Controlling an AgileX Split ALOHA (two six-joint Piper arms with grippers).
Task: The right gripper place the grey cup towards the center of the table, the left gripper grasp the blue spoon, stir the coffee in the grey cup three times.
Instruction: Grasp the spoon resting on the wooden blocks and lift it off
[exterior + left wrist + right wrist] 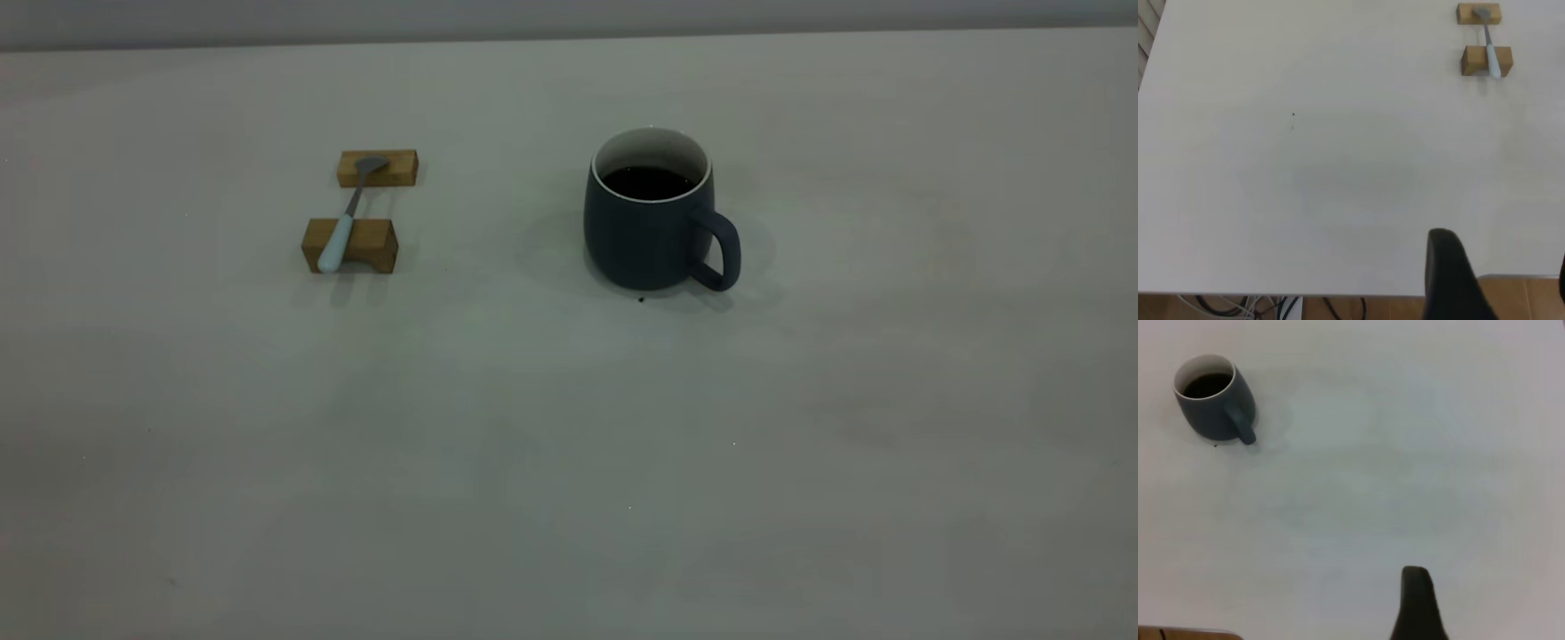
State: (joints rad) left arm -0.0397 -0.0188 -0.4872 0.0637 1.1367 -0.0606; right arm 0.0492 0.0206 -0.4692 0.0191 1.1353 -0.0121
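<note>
Off-white table (569, 462) bears grey cup (642, 238); blue spoon (339, 242) on blocks (351, 244).

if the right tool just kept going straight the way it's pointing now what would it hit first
Probably only bare table. The right tool points across open surface; the grey cup sits well off to one side of that line, though depth is hard to judge.

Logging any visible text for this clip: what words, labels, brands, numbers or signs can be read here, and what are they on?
None: no readable text in any view.
Cup: plain, no logo or print.
Spoon: plain handle, no marking.
Two wooden blocks: unmarked.
Table: bare surface, only a tiny dark speck by the cup, not a character.
</note>
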